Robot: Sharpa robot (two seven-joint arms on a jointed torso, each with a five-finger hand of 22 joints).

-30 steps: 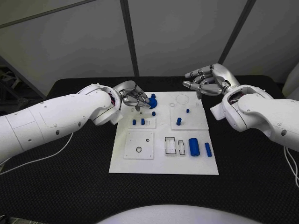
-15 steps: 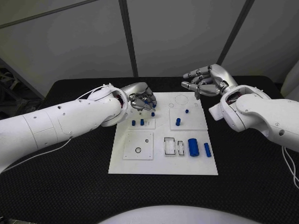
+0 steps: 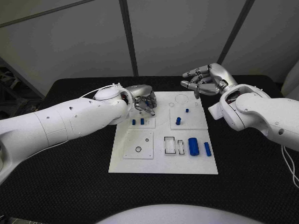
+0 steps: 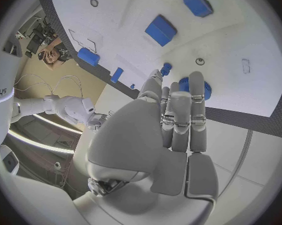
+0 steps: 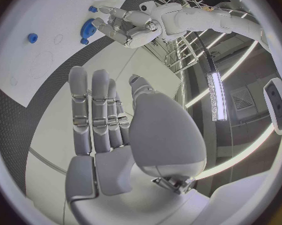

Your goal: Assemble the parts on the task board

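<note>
Hovering over the far left corner of the task board (image 3: 163, 164), the left robot hand (image 3: 142, 98) has its fingers part-curled just above a blue part (image 4: 192, 86), not around it; the part's long axis I cannot tell. The right robot hand (image 3: 205, 80), fingers apart and holding nothing, waits beyond the board's far right corner, farther from that part.
</note>
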